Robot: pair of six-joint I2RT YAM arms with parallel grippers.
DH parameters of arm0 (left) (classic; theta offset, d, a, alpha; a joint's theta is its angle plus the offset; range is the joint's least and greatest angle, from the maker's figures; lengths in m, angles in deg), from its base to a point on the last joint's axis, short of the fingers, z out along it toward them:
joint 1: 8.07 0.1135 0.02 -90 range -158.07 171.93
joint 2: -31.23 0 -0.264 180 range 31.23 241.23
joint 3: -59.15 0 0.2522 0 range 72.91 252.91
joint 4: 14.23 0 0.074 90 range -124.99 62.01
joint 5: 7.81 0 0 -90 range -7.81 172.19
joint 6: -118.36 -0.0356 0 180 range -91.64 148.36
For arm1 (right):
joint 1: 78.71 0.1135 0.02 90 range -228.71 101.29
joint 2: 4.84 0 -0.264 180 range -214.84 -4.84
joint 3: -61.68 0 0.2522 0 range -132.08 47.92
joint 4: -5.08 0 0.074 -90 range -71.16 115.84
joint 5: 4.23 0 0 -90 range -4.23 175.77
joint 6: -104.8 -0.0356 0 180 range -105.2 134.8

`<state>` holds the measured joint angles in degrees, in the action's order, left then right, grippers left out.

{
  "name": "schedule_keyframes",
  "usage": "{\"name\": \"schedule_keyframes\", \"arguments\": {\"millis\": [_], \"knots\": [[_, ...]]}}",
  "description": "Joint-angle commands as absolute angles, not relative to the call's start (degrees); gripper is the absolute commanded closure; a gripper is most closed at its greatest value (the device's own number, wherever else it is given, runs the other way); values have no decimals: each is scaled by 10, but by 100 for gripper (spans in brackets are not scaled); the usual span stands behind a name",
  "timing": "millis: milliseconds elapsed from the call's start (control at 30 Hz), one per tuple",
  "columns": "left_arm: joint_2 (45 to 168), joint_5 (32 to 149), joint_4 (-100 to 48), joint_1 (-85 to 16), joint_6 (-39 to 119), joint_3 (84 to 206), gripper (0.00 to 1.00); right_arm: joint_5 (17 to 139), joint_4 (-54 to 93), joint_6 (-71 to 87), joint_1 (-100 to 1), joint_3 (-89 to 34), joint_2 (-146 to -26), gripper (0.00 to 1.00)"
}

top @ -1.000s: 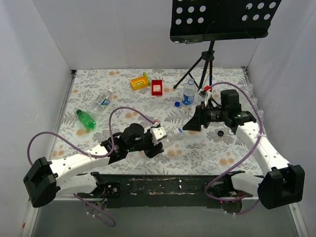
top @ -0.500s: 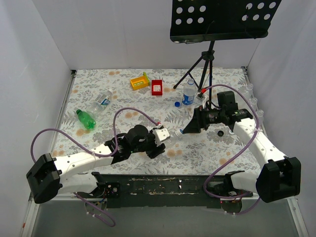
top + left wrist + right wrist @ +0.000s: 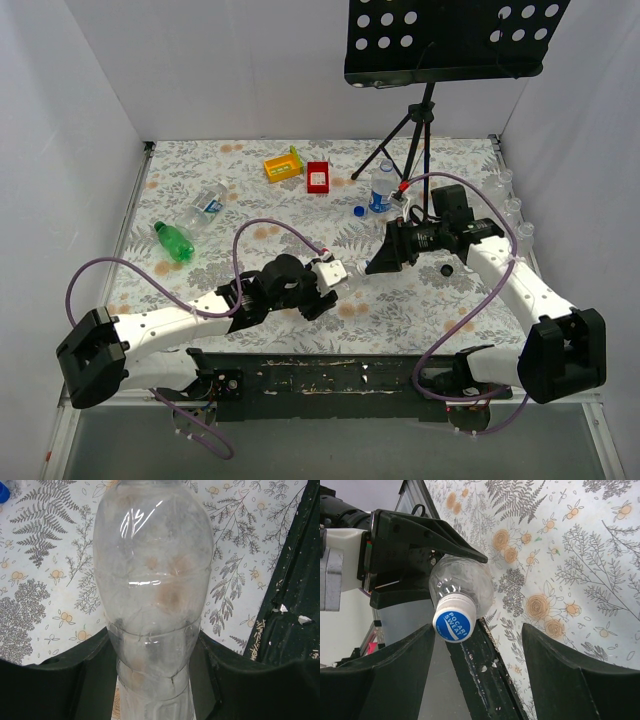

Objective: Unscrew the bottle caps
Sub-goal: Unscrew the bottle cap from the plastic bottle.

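Clear plastic bottle [image 3: 152,580] looks empty, light, thin-walled, crushable; left gripper [image 3: 152,645] clamps its body above table [image 3: 250,200] centre. Blue-white cap [image 3: 453,625] is hold point; right gripper [image 3: 479,630] spread wide, flanking it.

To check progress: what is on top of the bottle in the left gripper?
A blue-topped white cap, between the fingers of the open right gripper. The thread under it is covered.

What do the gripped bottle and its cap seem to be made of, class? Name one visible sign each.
The bottle: probably thin clear plastic, glossy; the floral table cover shows through it and highlights glint on it. The cap: apparently opaque moulded plastic, blue top with white print, white side, duller sheen.
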<state>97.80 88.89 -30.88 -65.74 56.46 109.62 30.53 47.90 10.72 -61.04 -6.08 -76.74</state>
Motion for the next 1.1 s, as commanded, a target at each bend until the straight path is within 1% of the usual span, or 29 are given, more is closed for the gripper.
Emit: {"name": "schedule_keyframes", "arguments": {"millis": [0, 133, 233, 433, 500, 600, 633, 667, 733, 800, 900, 933, 967, 1067], "knots": [[978, 881, -283, -665, 557, 1121, 88, 293, 478, 101, -598, -94, -775, 23], [981, 879, -283, -666, 555, 1119, 87, 291, 489, 105, -591, -109, -780, 25], [983, 875, -283, -666, 555, 1120, 88, 296, 493, 109, -586, -111, -784, 29], [985, 873, -283, -666, 558, 1121, 87, 302, 506, 122, -572, -111, -784, 49], [985, 873, -284, -666, 558, 1122, 88, 301, 507, 129, -568, -112, -783, 61], [982, 875, -284, -666, 558, 1120, 87, 293, 507, 146, -566, -117, -782, 86], [979, 886, -288, -666, 559, 1119, 87, 288, 513, 167, -565, -119, -784, 91], [972, 903, -284, -666, 560, 1114, 87, 265, 525, 217, -565, -127, -788, 98], [951, 946, -263, -665, 555, 1096, 86, 222, 589, 333, -565, -153, -796, 99], [935, 1002, -258, -656, 560, 1082, 85, 186, 705, 525, -562, -189, -808, 99], [928, 1122, -276, -614, 574, 1081, 86, 190, 854, 781, -543, -233, -819, 99], [929, 1169, -292, -599, 576, 1082, 85, 209, 878, 837, -533, -240, -821, 99], [935, 1212, -303, -579, 579, 1085, 85, 231, 878, 861, -521, -243, -817, 99], [951, 1335, -334, -528, 584, 1102, 85, 333, 824, 920, -474, -226, -775, 99]]}}
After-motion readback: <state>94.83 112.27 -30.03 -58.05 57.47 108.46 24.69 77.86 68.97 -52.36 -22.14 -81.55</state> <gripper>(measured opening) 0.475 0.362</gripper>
